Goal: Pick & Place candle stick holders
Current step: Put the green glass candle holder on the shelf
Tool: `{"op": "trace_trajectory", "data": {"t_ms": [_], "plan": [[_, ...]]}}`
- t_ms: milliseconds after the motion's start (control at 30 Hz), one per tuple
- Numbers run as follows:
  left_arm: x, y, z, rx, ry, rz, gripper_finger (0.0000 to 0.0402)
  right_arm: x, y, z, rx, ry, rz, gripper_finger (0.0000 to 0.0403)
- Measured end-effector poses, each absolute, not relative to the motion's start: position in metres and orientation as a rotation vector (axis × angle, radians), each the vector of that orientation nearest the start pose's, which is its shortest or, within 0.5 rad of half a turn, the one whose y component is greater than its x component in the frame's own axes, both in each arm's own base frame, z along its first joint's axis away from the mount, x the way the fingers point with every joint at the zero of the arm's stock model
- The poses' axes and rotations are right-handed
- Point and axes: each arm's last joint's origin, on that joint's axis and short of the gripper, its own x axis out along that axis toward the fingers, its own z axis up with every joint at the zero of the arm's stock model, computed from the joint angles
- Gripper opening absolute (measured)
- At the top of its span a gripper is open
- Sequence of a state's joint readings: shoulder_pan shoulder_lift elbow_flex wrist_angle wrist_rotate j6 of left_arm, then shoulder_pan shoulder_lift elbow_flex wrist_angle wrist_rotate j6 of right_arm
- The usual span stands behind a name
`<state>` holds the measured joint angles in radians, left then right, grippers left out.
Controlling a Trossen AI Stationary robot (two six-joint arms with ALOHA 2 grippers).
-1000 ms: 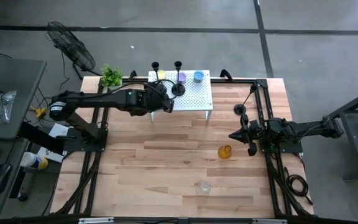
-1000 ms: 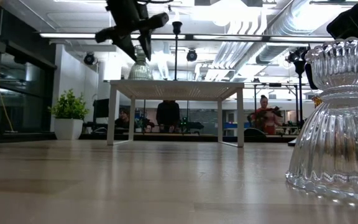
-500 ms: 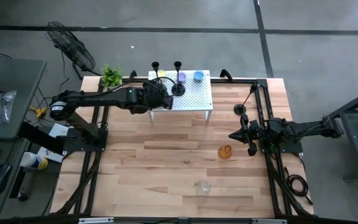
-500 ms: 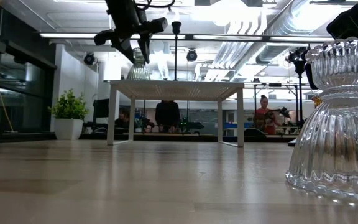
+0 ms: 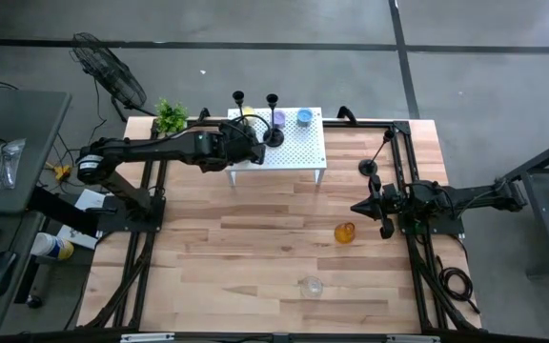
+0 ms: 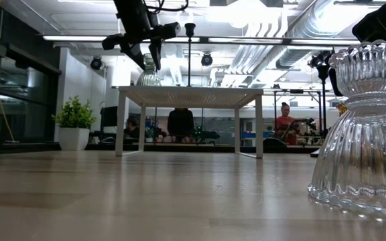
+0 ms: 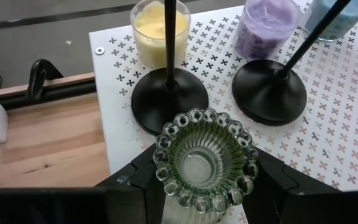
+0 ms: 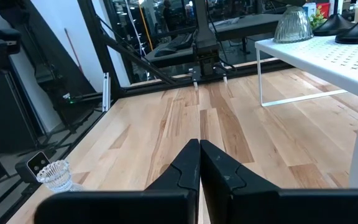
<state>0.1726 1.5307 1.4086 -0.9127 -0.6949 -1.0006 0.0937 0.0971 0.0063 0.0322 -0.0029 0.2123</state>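
A pale green ribbed glass cup (image 7: 205, 163) stands on the white perforated stand (image 5: 298, 143), near its left front corner; it also shows in the low view (image 6: 149, 72). My left gripper (image 5: 241, 145) is around it, one finger on each side of the cup's rim. Two black candlesticks (image 7: 169, 99) (image 7: 269, 92) and yellow (image 7: 160, 31), purple (image 7: 271, 28) and blue (image 7: 334, 22) cups stand on the stand behind it. My right gripper (image 8: 199, 152) is shut and empty, low over the table's right side (image 5: 358, 207). My left gripper's fingers (image 7: 143, 186) come from above and stand close on both sides of the green cup's rim (image 7: 166, 140). I cannot tell whether they touch it. The cup stands upright with its base on the stand.
An amber cup (image 5: 344, 232) and a clear ribbed cup (image 5: 311, 285) stand on the wooden table, the clear one close to the low camera (image 6: 360, 127). A third black candlestick (image 5: 367, 168) stands at the right. A potted plant (image 5: 171, 116) is at the far left corner.
My left gripper has moved a little toward the table's far left edge above the stand. The green cup has moved a little with it on the stand.
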Motion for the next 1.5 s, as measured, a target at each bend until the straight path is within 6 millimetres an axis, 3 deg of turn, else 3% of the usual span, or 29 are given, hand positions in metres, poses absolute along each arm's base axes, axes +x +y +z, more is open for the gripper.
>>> {"op": "trace_trajectory", "data": {"t_ms": [1300,1500], "plan": [[0.3057,0.0726,0.3164,-0.586,0.539,1.159,0.0152,0.1028,0.0097,0.1610,0.209,0.069,0.090,0.0002],[0.3058,0.0722,0.3135,-0.571,0.578,1.143,0.0178,0.1028,0.0097,0.1610,0.209,0.069,0.090,0.0002]]}}
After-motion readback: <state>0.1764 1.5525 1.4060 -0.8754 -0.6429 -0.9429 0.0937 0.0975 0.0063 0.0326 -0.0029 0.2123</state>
